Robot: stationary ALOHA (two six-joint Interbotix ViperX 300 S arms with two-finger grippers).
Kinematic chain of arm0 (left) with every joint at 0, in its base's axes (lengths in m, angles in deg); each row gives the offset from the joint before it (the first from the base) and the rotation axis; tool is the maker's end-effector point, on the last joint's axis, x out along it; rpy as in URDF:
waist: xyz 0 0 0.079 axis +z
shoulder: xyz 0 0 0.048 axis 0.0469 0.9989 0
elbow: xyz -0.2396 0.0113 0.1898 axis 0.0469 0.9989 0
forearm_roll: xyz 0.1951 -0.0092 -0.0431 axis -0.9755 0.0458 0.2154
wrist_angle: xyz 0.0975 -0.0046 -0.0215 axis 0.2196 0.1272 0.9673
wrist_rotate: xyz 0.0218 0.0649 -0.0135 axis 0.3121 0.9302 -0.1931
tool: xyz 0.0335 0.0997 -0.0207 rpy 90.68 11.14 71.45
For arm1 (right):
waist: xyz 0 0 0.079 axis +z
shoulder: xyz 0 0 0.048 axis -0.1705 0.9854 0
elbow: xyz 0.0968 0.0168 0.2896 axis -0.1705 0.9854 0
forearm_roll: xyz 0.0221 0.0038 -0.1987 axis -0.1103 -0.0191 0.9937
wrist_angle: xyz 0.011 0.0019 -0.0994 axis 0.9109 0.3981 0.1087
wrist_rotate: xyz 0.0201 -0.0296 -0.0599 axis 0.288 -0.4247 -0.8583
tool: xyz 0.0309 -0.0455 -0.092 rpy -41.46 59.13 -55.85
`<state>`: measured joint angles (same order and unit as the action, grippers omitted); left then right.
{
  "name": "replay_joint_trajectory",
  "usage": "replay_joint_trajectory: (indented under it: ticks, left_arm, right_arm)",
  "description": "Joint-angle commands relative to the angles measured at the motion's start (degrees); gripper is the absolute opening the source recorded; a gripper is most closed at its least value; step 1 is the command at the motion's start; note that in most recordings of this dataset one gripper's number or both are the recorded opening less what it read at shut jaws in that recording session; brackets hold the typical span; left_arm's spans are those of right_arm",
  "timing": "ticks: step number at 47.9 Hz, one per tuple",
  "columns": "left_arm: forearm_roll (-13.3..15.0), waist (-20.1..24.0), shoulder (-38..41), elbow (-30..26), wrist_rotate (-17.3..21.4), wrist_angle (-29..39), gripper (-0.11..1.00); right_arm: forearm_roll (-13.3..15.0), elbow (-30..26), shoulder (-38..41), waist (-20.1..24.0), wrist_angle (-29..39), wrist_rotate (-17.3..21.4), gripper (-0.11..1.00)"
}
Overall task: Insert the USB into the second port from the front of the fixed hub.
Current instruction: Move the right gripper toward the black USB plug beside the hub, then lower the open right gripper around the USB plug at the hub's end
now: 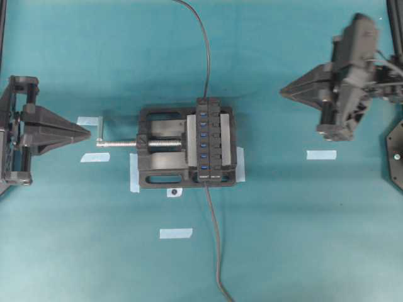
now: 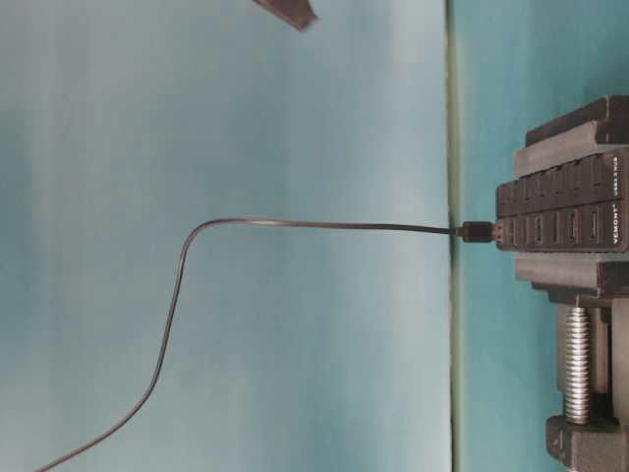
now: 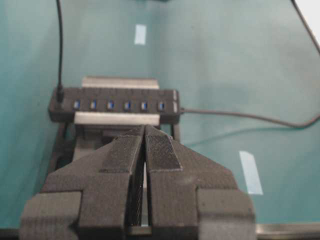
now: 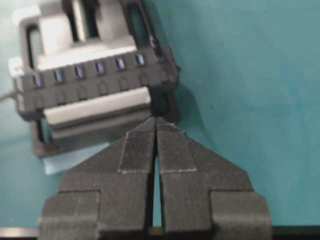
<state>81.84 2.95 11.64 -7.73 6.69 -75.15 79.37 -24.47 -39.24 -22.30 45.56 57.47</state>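
The hub (image 1: pixel 210 141) is a long black bar with a row of blue ports, clamped upright-facing in a vise. The USB (image 1: pixel 206 100) sits plugged into the hub's far end port, beside the six open blue ports; its thin black cable (image 1: pixel 203 44) runs off the far edge. In the table-level view the USB (image 2: pixel 479 232) stands out of the hub (image 2: pixel 560 211). My left gripper (image 1: pixel 88 132) rests shut and empty at the left, pointing at the vise. My right gripper (image 1: pixel 282 92) hangs shut and empty at the upper right. Both wrist views show the hub (image 3: pixel 117 97) (image 4: pixel 95 82) beyond shut fingertips.
The black vise (image 1: pixel 157 173) holds the hub, its silver screw (image 1: pixel 126 143) pointing left toward my left gripper. The hub's thicker grey cable (image 1: pixel 215 239) leaves toward the near edge. Pale tape strips (image 1: pixel 175 233) (image 1: pixel 321 155) (image 1: pixel 88 121) lie on the teal table.
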Motion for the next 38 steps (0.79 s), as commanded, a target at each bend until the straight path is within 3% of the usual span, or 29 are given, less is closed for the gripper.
replay_joint_trajectory:
  ticks: [1,26,38]
  left_arm:
    - [-0.1,0.1,0.2,-1.5,-0.1,-0.2,0.00]
    - [-0.1,0.1,0.4,-1.8,-0.1,1.7,0.00]
    - [-0.1,0.2,0.4,-1.8,-0.1,2.2,0.00]
  right_arm:
    - [0.1,-2.9,1.7,-0.8,1.0,-1.8,0.00]
    - [0.1,-12.0,16.4,-3.2,1.2,-11.1,0.00]
    - [0.1,-15.3,22.3,-3.3,-0.2,-12.3,0.00]
